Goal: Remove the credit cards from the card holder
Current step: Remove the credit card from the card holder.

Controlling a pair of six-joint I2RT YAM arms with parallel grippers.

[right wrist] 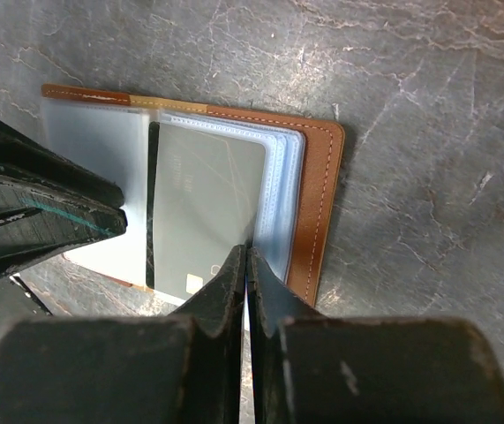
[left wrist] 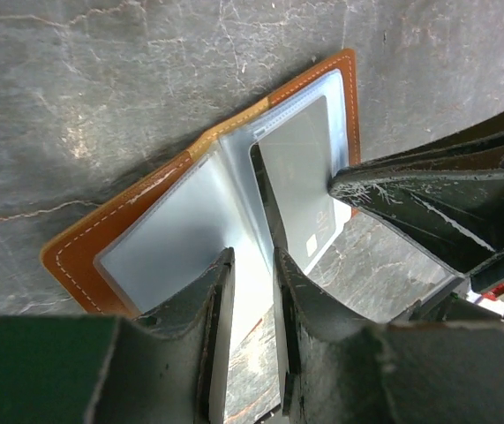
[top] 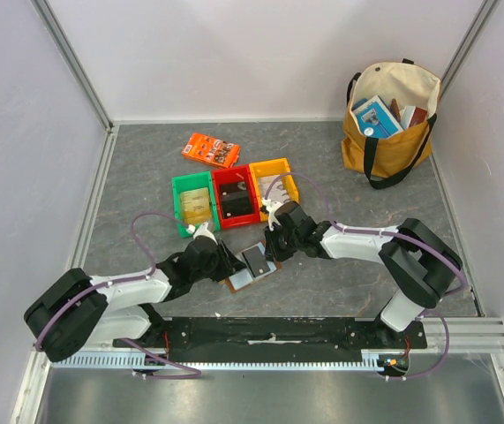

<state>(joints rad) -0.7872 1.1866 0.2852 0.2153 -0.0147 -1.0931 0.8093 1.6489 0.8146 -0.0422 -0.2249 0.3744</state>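
Observation:
The brown card holder lies open on the grey table between both arms, its pale blue lining up. A grey credit card with a gold chip sits on its right half. My right gripper is shut on this card's right edge. My left gripper is nearly closed, with a pale lining page between its fingers. Other cards are hidden.
Green, red and yellow bins stand in a row just behind the card holder. An orange printed box lies further back. A tan tote bag with books stands at the back right.

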